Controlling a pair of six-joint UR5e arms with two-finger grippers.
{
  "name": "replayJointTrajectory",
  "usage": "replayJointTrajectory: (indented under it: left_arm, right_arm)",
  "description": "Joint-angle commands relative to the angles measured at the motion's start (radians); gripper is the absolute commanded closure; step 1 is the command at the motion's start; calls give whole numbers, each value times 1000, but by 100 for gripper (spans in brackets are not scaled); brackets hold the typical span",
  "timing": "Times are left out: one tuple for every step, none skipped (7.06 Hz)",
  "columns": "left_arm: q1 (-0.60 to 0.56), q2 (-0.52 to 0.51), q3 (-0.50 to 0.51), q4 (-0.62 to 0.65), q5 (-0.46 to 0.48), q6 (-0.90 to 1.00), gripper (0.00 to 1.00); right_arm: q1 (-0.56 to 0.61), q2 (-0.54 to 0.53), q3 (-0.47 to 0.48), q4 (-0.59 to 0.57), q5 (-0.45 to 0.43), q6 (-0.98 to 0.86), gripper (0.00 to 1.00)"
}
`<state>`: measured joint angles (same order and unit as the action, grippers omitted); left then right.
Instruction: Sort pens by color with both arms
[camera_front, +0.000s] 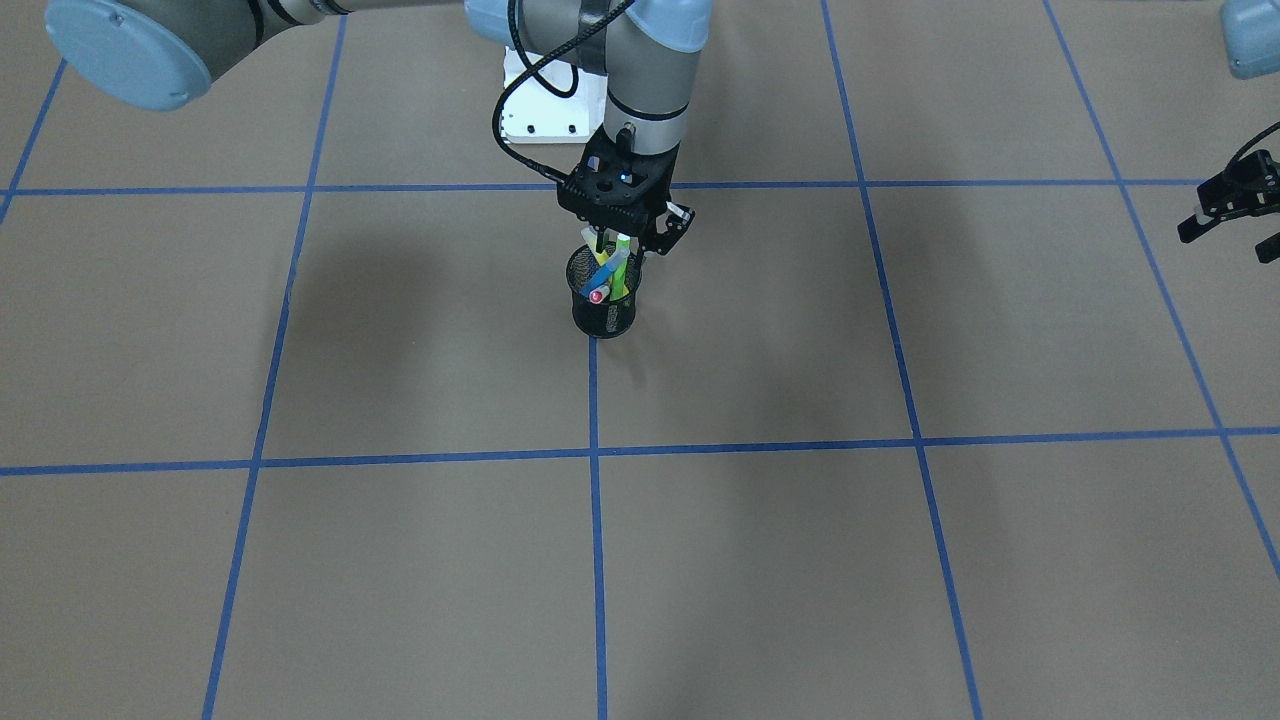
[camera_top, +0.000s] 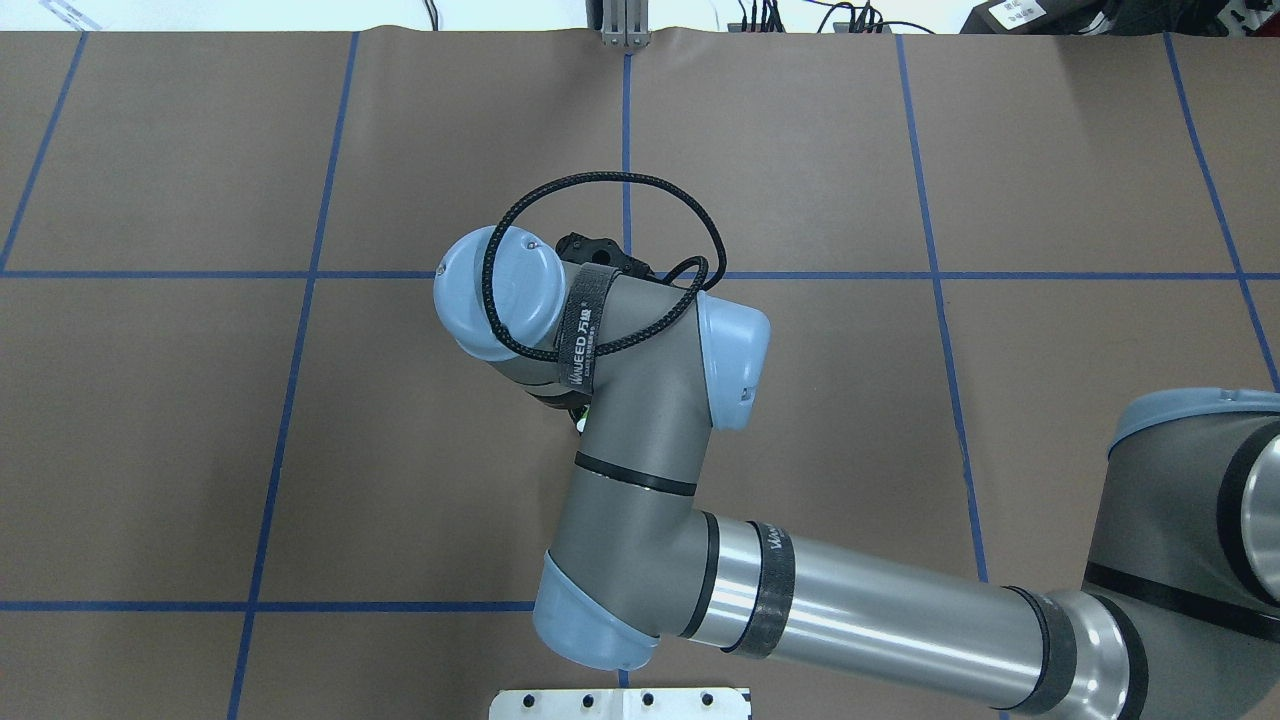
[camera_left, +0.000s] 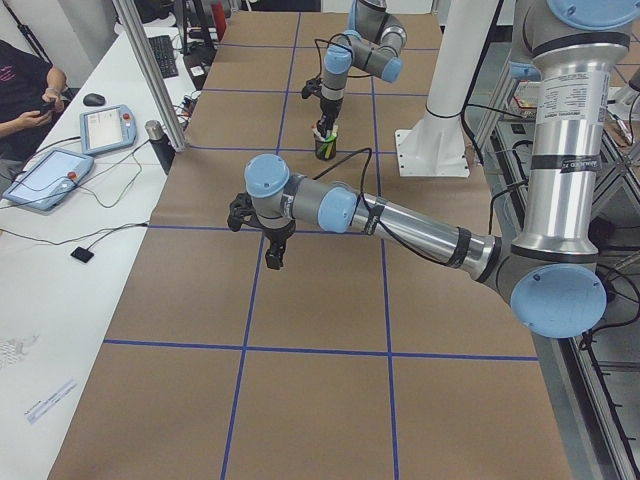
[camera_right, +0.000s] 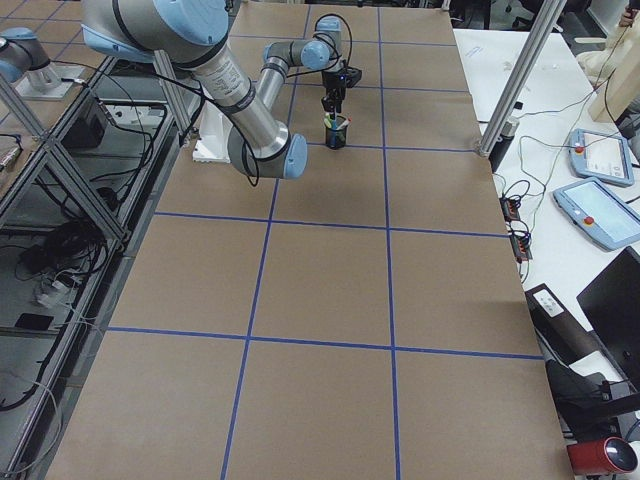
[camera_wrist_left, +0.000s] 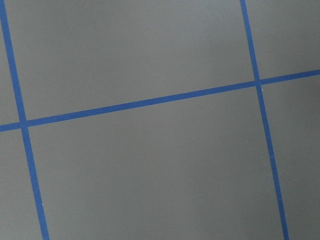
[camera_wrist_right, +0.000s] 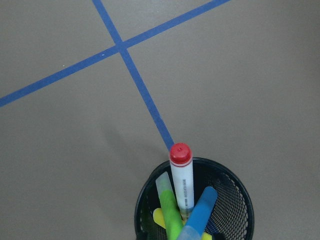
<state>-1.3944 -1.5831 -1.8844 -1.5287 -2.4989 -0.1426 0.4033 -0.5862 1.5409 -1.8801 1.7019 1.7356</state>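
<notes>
A black mesh cup (camera_front: 605, 320) stands on a blue tape line at mid-table and holds the pens. In the right wrist view the white pen with a red cap (camera_wrist_right: 181, 175) stands tallest in the cup (camera_wrist_right: 240, 190). The green highlighter (camera_wrist_right: 170, 210), the blue pen (camera_wrist_right: 197, 215) and the yellow highlighter (camera_wrist_right: 159, 217) lean beside it. My right gripper (camera_front: 628, 247) hangs open just over the cup, its fingers either side of the green pen's top (camera_front: 622, 255). My left gripper (camera_front: 1225, 243) hovers open and empty over bare table, far from the cup.
The white pedestal base (camera_front: 545, 100) stands just behind the cup. Blue tape lines divide the brown table into squares. A side table beyond the far edge holds teach pendants (camera_left: 50, 180), and a person (camera_left: 25, 90) sits at it.
</notes>
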Motion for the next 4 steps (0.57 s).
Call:
replayJointTrajectory:
  left_arm:
    - [0, 0, -1, 1, 0, 0, 1]
    - [0, 0, -1, 1, 2, 0, 1]
    - [0, 0, -1, -1, 2, 0, 1]
    - [0, 0, 1, -1, 0, 0, 1]
  right_arm:
    - [0, 11, -21, -7, -1, -1, 47]
    - [0, 19, -21, -8, 1, 1, 47]
    - [-1, 20, -21, -8, 2, 5, 47]
    - [-3, 19, -22, -14, 2, 7, 47]
